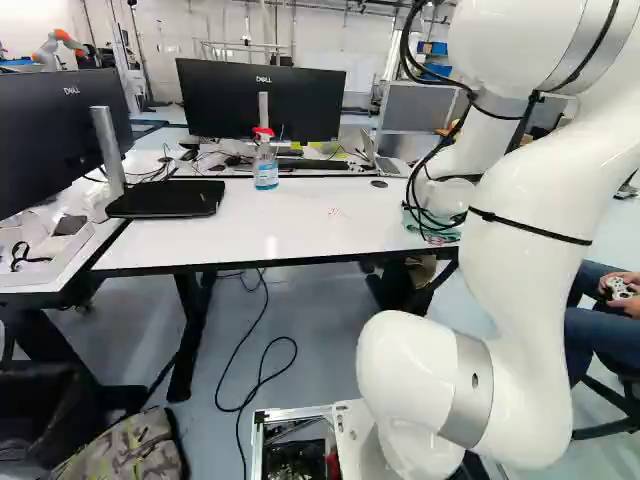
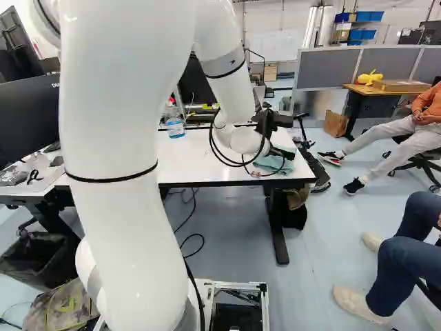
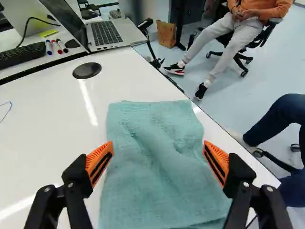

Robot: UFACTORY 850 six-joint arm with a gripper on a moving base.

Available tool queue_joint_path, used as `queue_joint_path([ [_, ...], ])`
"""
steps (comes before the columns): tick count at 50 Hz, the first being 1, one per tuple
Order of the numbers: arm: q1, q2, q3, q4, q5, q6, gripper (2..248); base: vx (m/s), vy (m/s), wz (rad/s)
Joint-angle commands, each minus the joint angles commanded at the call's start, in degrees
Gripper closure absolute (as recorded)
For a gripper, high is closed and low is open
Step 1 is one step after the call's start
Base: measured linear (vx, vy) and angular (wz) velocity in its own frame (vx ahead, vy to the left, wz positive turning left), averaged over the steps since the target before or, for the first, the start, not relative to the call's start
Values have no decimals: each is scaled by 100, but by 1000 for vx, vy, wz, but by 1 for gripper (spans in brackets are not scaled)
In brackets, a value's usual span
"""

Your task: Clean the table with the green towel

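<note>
Wrist view: straddles green towel (image 3: pixel 155 164) with released hand (image 2: pixel 273 160), at right end of white desk (image 1: pixel 230 240). Left base view: shows upright spray bottle (image 1: pixel 266 172) farther left.

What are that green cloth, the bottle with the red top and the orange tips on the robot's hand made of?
The green towel looks like woven cotton or similar fabric, matte, with soft creases. The bottle seems to be clear, smooth plastic, since blue liquid shows through. The orange pads look like matte rubber or flexible plastic, judging by their ridges.
</note>
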Motion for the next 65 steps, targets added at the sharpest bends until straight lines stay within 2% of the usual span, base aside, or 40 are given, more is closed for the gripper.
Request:
queue_joint_path([
  [9, -61, -148, -181, 0, -101, 0, 3, 0, 0, 0],
  [27, -60, -151, -184, 0, -101, 0, 3, 0, 0, 0],
  [28, -60, -151, -184, 0, -101, 0, 21, 0, 0, 0],
  [32, -60, -151, -184, 0, -101, 0, 21, 0, 0, 0],
  [33, -60, -151, -184, 0, -101, 0, 61, 0, 0, 0],
  [37, -60, -151, -184, 0, -101, 0, 61, 0, 0, 0],
  [38, -60, -151, -184, 0, -101, 0, 99, 0, 0, 0],
  [42, -60, -151, -184, 0, -101, 0, 99, 0, 0, 0],
  [43, -60, -151, -184, 0, -101, 0, 136, 0, 0, 0],
  [48, -60, -151, -184, 0, -101, 0, 136, 0, 0, 0],
  [49, -60, -151, -184, 0, -101, 0, 173, 0, 0, 0],
  [53, -60, -151, -184, 0, -101, 0, 173, 0, 0, 0],
  [54, -60, -151, -184, 0, -101, 0, 200, 0, 0, 0],
  [65, -60, -151, -184, 0, -101, 0, 209, 0, 0, 0],
])
